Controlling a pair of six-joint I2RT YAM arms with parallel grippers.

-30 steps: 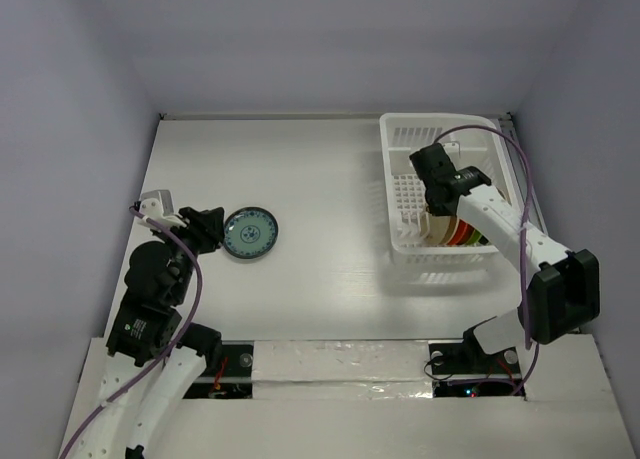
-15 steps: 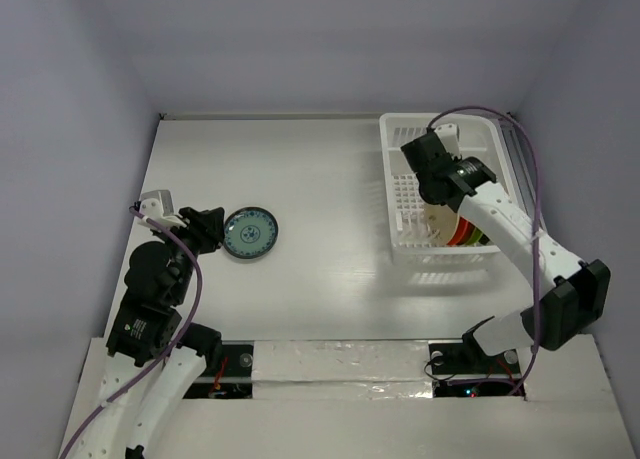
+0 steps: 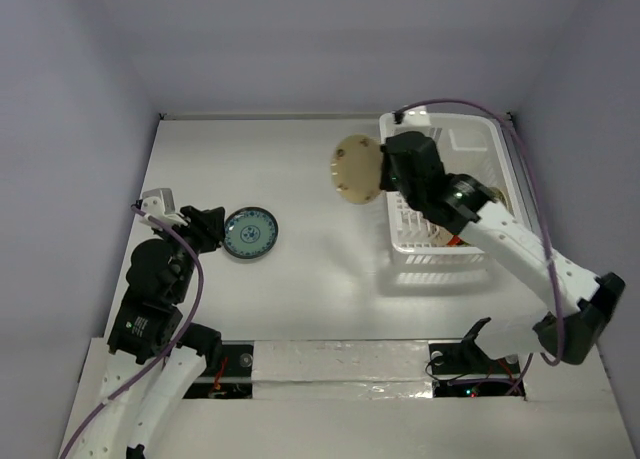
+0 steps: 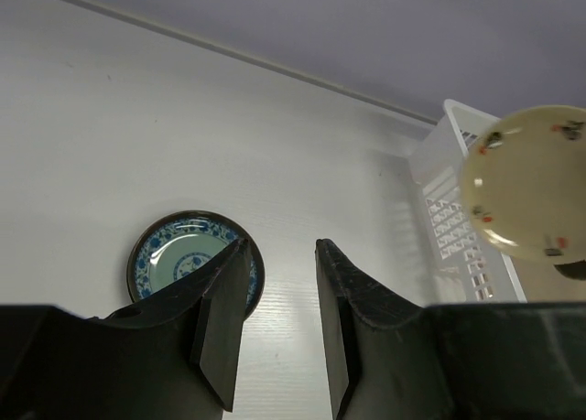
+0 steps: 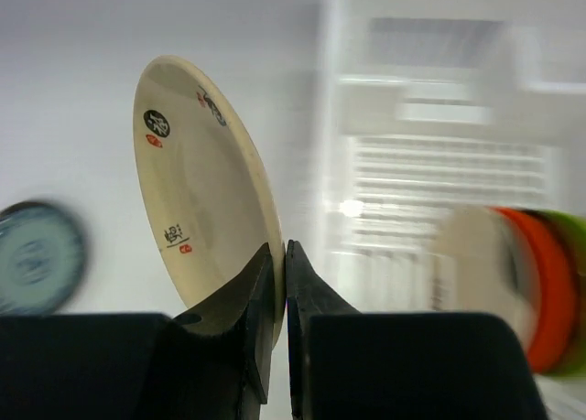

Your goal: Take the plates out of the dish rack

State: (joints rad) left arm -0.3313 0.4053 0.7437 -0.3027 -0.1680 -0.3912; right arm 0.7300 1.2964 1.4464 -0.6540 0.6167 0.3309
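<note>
My right gripper (image 3: 385,169) is shut on the rim of a cream plate (image 3: 356,169) with small marks and holds it in the air just left of the white dish rack (image 3: 440,131). In the right wrist view the plate (image 5: 197,187) stands on edge between the closed fingers (image 5: 279,255). More plates stand in the rack (image 5: 412,91): a cream one (image 5: 472,255), an orange one (image 5: 540,283) and a green one (image 5: 572,292). A blue-patterned plate (image 3: 250,234) lies flat on the table at the left. My left gripper (image 4: 279,246) is open and empty, just left of that plate (image 4: 188,260).
White walls close in the table (image 3: 300,159) at the back and both sides. The rack stands in the back right corner. A taped strip (image 3: 340,359) runs along the near edge between the arm bases.
My right gripper has lifted the cream plate out of the rack and carried it up and to the left, past the rack's left wall. The left arm has not moved.
</note>
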